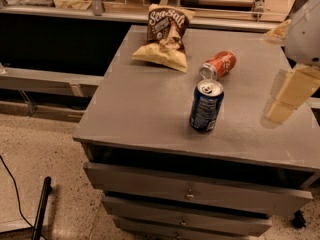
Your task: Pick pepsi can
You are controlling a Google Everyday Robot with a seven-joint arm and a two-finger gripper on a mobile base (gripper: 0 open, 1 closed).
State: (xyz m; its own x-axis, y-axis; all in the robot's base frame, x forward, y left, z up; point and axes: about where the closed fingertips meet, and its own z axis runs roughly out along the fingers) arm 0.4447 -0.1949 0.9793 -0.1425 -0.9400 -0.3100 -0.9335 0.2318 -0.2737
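Note:
The pepsi can (pixel 205 107), dark blue with a silver top, stands upright near the middle of the grey cabinet top (pixel 140 109). An orange-red can (pixel 219 65) lies on its side just behind it. My gripper (pixel 286 96), pale and cream-coloured, hangs at the right edge of the view over the right side of the cabinet top. It is well to the right of the pepsi can, apart from it, and holds nothing that I can see.
A brown and yellow chip bag (pixel 164 35) lies at the back of the cabinet top. The cabinet has drawers (pixel 190 194) at its front. A dark counter (pixel 55 39) runs behind on the left. A black cable and pole (pixel 40 209) are on the floor at the lower left.

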